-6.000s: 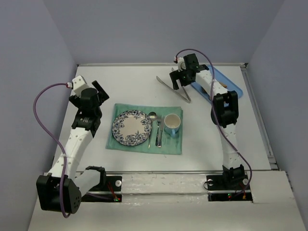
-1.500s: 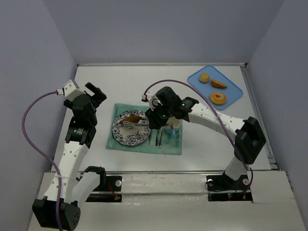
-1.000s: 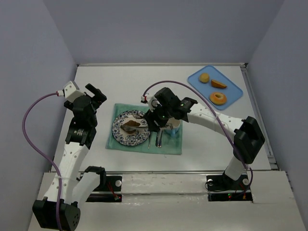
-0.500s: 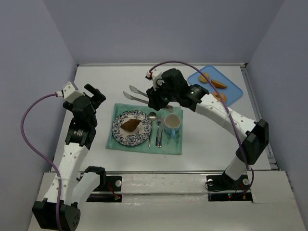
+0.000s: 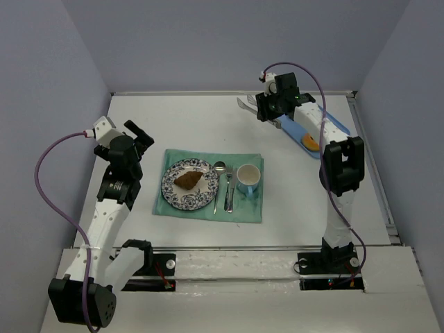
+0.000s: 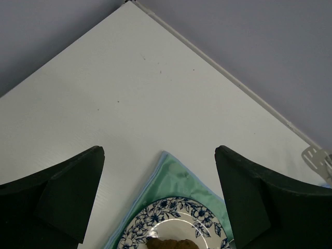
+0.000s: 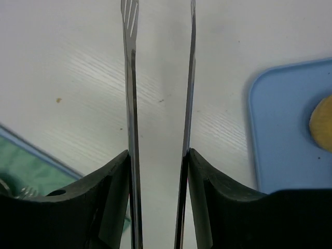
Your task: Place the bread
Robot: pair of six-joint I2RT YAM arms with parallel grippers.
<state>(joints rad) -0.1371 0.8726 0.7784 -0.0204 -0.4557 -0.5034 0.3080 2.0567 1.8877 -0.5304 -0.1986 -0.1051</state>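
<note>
Bread (image 5: 188,180) lay on the plate (image 5: 168,182) at the left end of a green mat (image 5: 246,208), beside a spoon (image 5: 219,173), fork (image 5: 229,182) and cup (image 5: 248,179) on the worktop (image 5: 208,125). At the far side, by the blue tray (image 7: 282,129), my right claw (image 7: 158,168) clamped metal tongs (image 7: 130,78) by their arms, the tips parted with nothing between them. My left claw (image 6: 158,202) hung spread wide and empty above the worktop, left of the mat, facing away from the plate.
</note>
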